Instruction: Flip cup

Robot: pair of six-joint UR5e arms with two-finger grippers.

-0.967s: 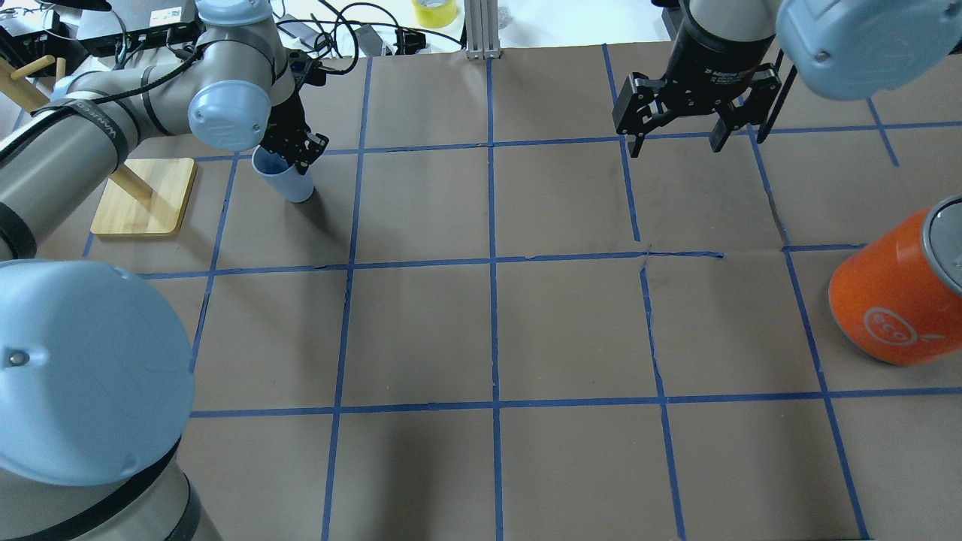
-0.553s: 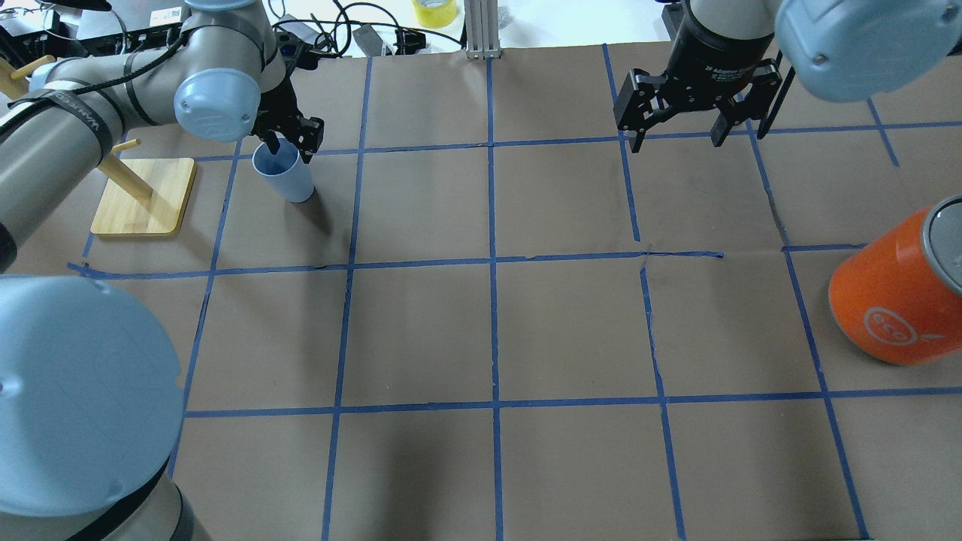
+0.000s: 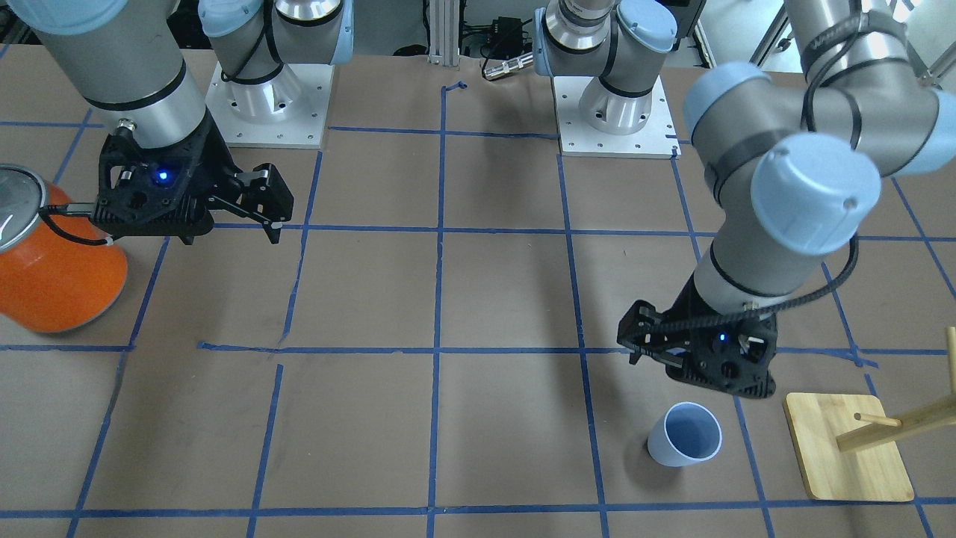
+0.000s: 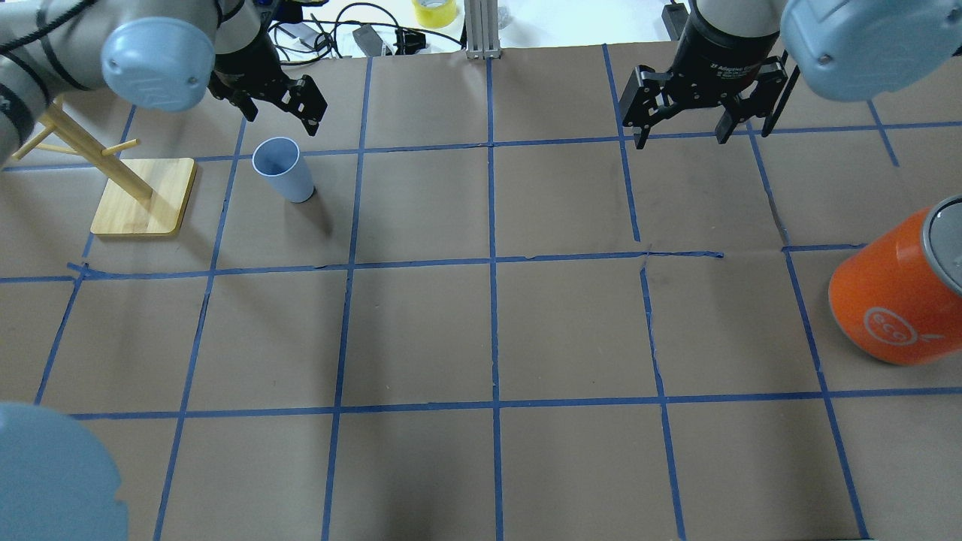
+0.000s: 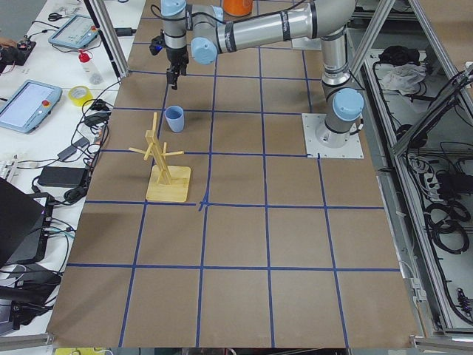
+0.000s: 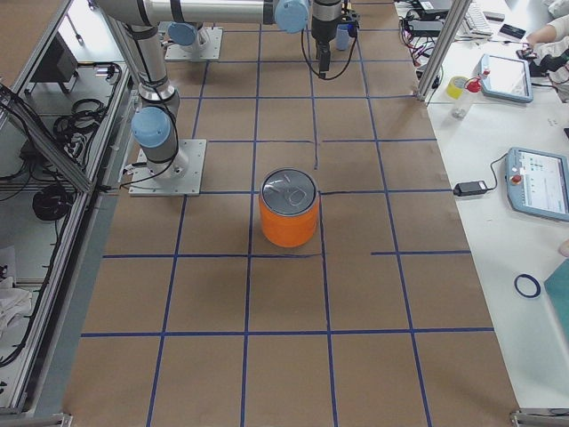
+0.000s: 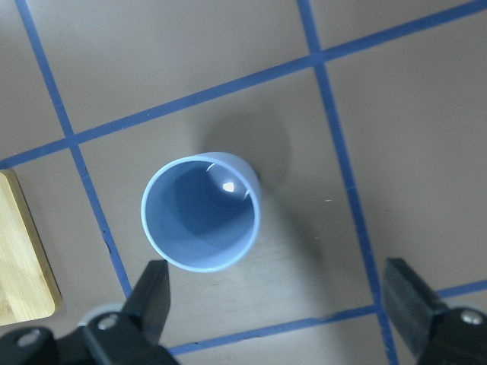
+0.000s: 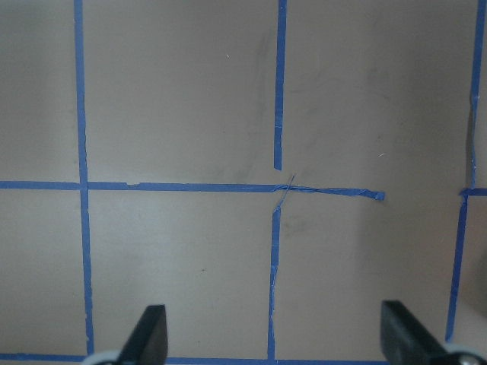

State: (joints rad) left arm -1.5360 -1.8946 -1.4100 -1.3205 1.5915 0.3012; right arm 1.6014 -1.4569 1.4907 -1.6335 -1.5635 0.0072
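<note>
The cup [image 4: 282, 167] stands mouth up on the tabletop [image 4: 571, 330], near the wooden stand [image 4: 143, 197]. My left claw [image 4: 279, 119] hangs over it, spread wide and empty. My right claw [image 4: 682, 139] is spread too, far off. The cup looks light and slippery, so I'd pinch its side gently.

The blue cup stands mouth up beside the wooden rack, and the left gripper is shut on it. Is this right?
No: the left gripper is open and apart from the cup, as the left wrist view shows. The rest holds.
</note>
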